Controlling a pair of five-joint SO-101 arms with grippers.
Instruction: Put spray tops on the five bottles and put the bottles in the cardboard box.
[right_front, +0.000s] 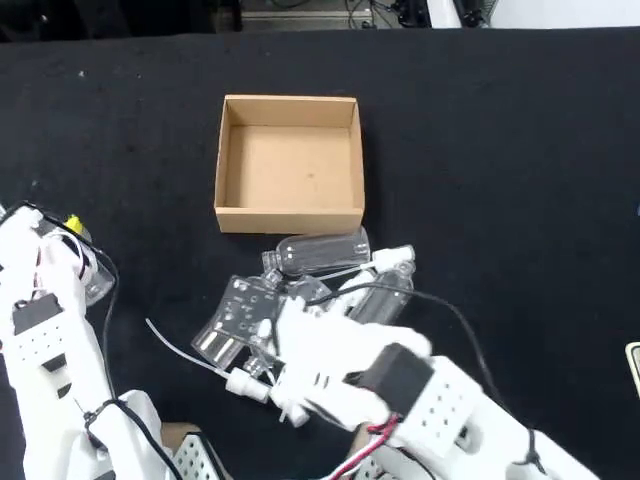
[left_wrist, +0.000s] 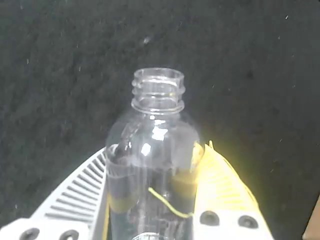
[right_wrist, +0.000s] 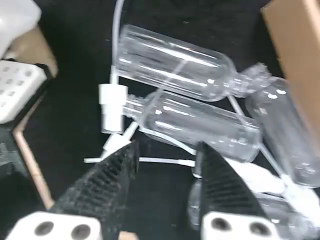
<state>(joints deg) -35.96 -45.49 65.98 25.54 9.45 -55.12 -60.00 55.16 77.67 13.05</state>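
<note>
The open cardboard box sits mid-table, nothing in it. Just in front of it lies a heap of clear bottles and white spray tops with thin tubes. My right gripper hangs open over this heap, its black fingers on either side of a loose tube, beside a bottle with a spray top at its neck. At the table's left, my left gripper is shut on a topless clear bottle, also seen as the bottle in the high view.
The right arm covers the near part of the heap. One spray top with a long tube lies at the heap's near left. The box's corner is close to the heap. The arm bases stand at the front edge.
</note>
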